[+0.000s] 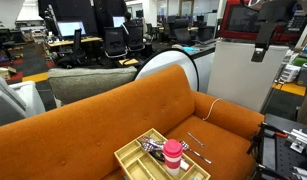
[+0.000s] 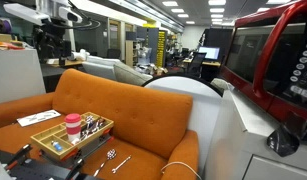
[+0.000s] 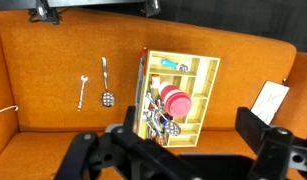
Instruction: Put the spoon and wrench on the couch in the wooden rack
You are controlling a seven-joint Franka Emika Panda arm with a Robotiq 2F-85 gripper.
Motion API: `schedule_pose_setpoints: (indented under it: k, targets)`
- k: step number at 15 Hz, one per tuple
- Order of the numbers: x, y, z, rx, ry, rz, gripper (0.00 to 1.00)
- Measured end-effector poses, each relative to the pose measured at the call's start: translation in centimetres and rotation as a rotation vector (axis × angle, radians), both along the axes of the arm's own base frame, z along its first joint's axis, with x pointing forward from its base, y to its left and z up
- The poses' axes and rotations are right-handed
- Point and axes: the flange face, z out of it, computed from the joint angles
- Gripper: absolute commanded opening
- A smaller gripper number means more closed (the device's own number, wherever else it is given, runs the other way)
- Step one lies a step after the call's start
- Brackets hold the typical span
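The burnt-orange couch fills the wrist view and shows in both exterior views. A metal spoon and a small wrench lie side by side on its seat, left of the wooden rack in the wrist view. They also show in the exterior views, the spoon and the wrench. The rack holds a pink-red cup and several utensils. My gripper hangs high above the couch, open and empty.
A white paper lies on the seat to the right of the rack in the wrist view. A white cable lies at the left end of the seat in the wrist view. A grey-green sofa stands behind the couch. A red-framed microwave oven stands close by.
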Motion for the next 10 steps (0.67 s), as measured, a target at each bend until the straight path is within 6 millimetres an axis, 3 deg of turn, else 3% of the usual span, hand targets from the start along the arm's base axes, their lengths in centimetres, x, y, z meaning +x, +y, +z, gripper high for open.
schedule_pose_setpoints:
  k: [6,10]
  targets:
    - [1.0,0.5,-1.1,-0.024,-0.007,0.011,1.00]
    - [4.3,1.6,-6.8,-0.130,-0.001,0.048,1.00]
